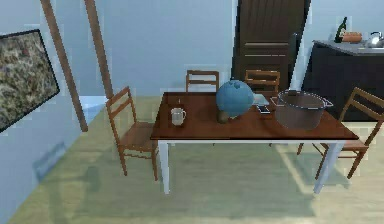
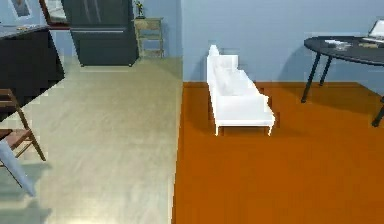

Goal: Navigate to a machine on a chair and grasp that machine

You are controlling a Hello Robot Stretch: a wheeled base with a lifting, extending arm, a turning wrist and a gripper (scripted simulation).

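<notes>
Closest to me in the fwd view is the wood worktop (image 1: 210, 128), red-brown top on white legs, standing on pale plank floor (image 1: 110, 190). On it, L to R: a mug (image 1: 178, 116), a round blue ball-like thing (image 1: 235, 98), a small dark flat item (image 1: 262, 107) just beside the ball, and a big grey pot (image 1: 300, 108) w/ handles. Four wooden chairs sit round it: left chair (image 1: 128, 125), two back chairs (image 1: 202, 78) and (image 1: 263, 78), and right chair (image 1: 355, 125). I can't make out what sits on the back two's seats, so I can't tell where the machine is. Behind the worktop is a dark door (image 1: 268, 40). To its right is a dark side worktop (image 1: 345, 75) carrying a bottle (image 1: 342, 30), an orange bowl-like thing (image 1: 352, 37) and a kettle (image 1: 375, 40). On the fwd view's left wall hangs a framed picture (image 1: 20, 75), w/ two slanted brown posts (image 1: 60, 55) near it. In the arm side view the floor splits: pale planks on the left, orange-red floor (image 2: 280, 170) on the right. A white sofa (image 2: 238, 95) stands on the orange part by the blue wall, well apart from a round dark worktop (image 2: 350, 48) w/ small items on it at upper right. Far left there's a dark fridge (image 2: 100, 30), a small stand w/ a plant (image 2: 150, 35) beside it, and part of a brown chair (image 2: 12, 120) at the edge. Tool state: can't tell.
</notes>
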